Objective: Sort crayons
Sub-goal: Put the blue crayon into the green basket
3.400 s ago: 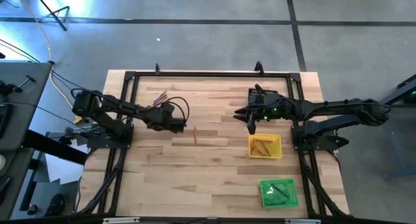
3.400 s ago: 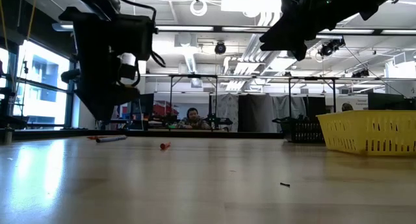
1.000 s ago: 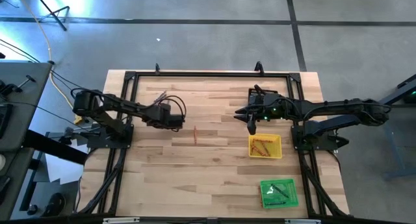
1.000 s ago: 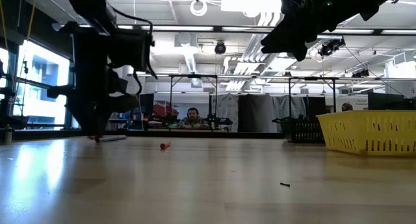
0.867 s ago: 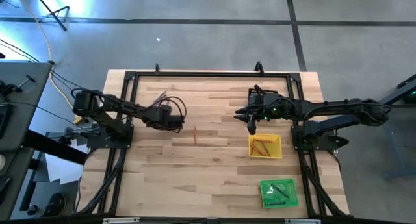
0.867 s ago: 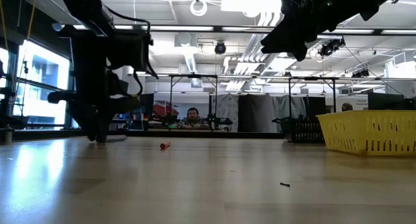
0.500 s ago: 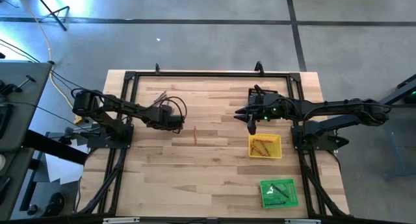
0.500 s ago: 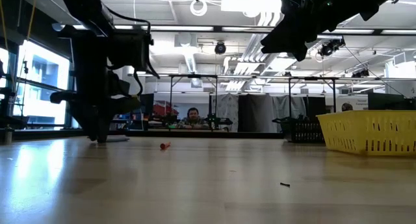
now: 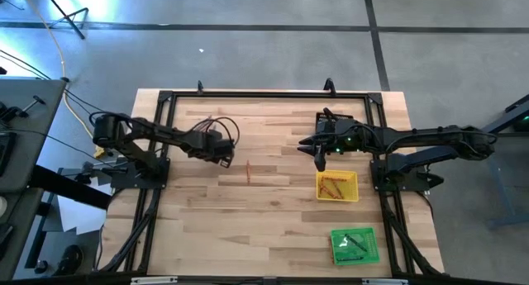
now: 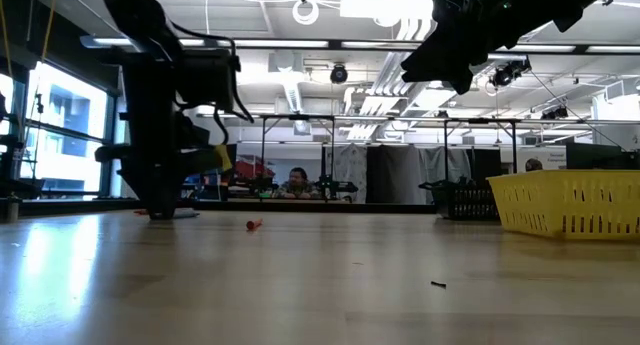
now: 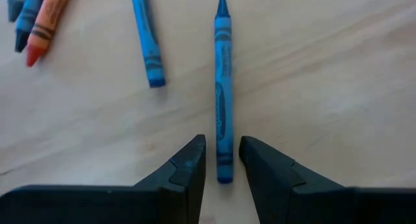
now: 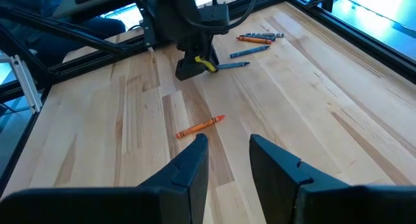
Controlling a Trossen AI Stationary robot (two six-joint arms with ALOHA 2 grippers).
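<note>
left gripper (image 11: 221,160) sitting low on the surface (image 9: 273,202), fingers spread astride one end of a blue crayon (image 11: 223,87), prob. lining up a pinch; right gripper (image 12: 226,160) hovering spread nr yellow tray (image 9: 338,187), waiting; orange crayon (image 9: 248,171) lying mid-surface.

The crayons (image 11: 40,19) at the left wrist view's corner are cut off by the edge.

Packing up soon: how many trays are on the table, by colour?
Yellow tray: 1
Green tray: 1
Black tray: 1
Total: 3
</note>
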